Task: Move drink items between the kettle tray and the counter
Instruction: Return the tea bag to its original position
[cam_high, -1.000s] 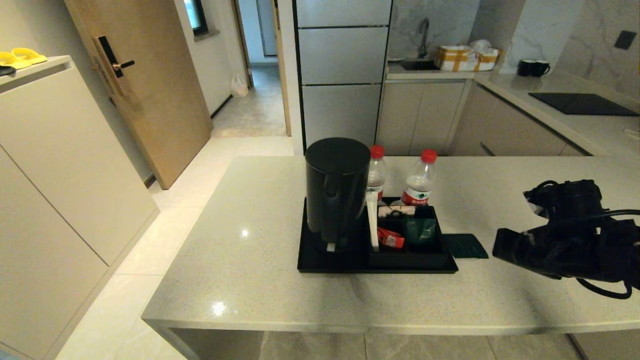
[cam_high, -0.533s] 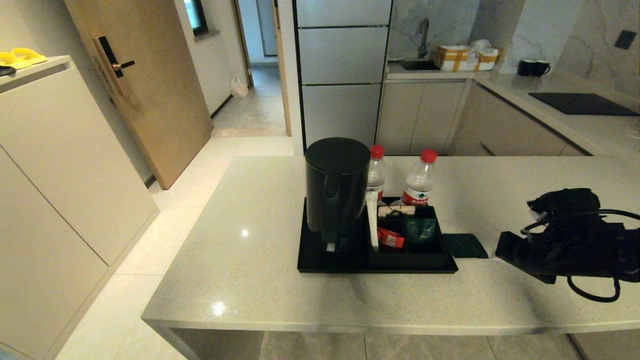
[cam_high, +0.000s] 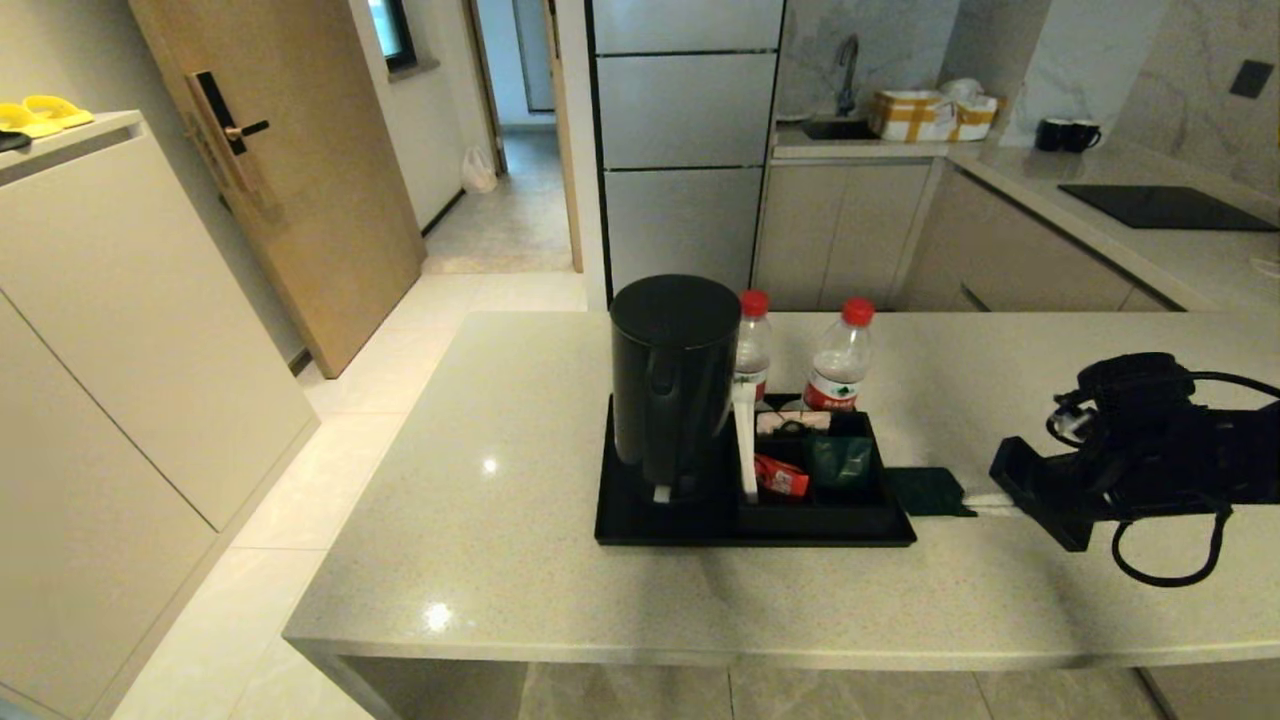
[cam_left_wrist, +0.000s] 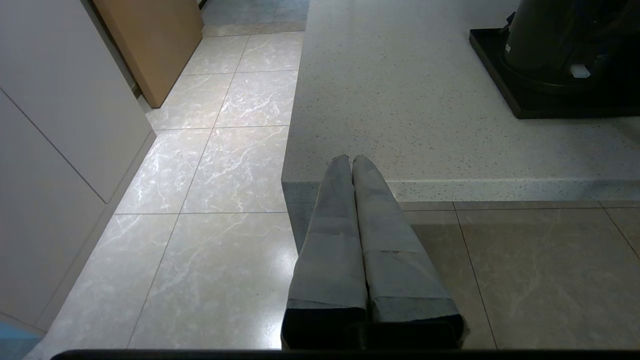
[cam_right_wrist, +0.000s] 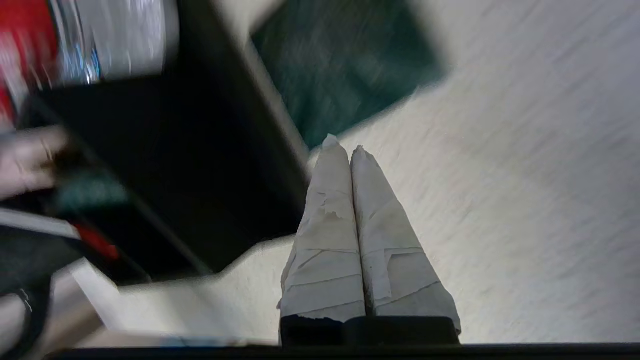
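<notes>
The tall black kettle (cam_high: 670, 385) stands on the black kettle tray (cam_high: 640, 528), with the divided sachet box (cam_high: 815, 480) beside it. Two red-capped water bottles (cam_high: 752, 350) (cam_high: 838, 365) stand at the tray's far side. A dark green packet (cam_high: 928, 490) lies flat on the beige counter (cam_high: 500, 480), just right of the tray. My right gripper (cam_high: 970, 497) is low over the counter and shut on nothing, its tips at the packet's (cam_right_wrist: 345, 65) right edge. In the right wrist view that gripper (cam_right_wrist: 342, 146) sits beside the tray (cam_right_wrist: 175, 165). My left gripper (cam_left_wrist: 350, 159) is shut and hangs in front of the counter's (cam_left_wrist: 450, 100) near-left corner.
A second green packet (cam_high: 842, 460) and a red sachet (cam_high: 780, 478) sit in the box. An L-shaped worktop with cooktop (cam_high: 1165, 208), sink, carton (cam_high: 930, 115) and mugs stands behind. A cabinet (cam_high: 110, 330) and tiled floor (cam_left_wrist: 200, 200) lie to the left.
My right arm has swung down and toward the tray, bringing its shut fingertips to the green packet's right edge. Kettle, bottles and packet have not moved.
</notes>
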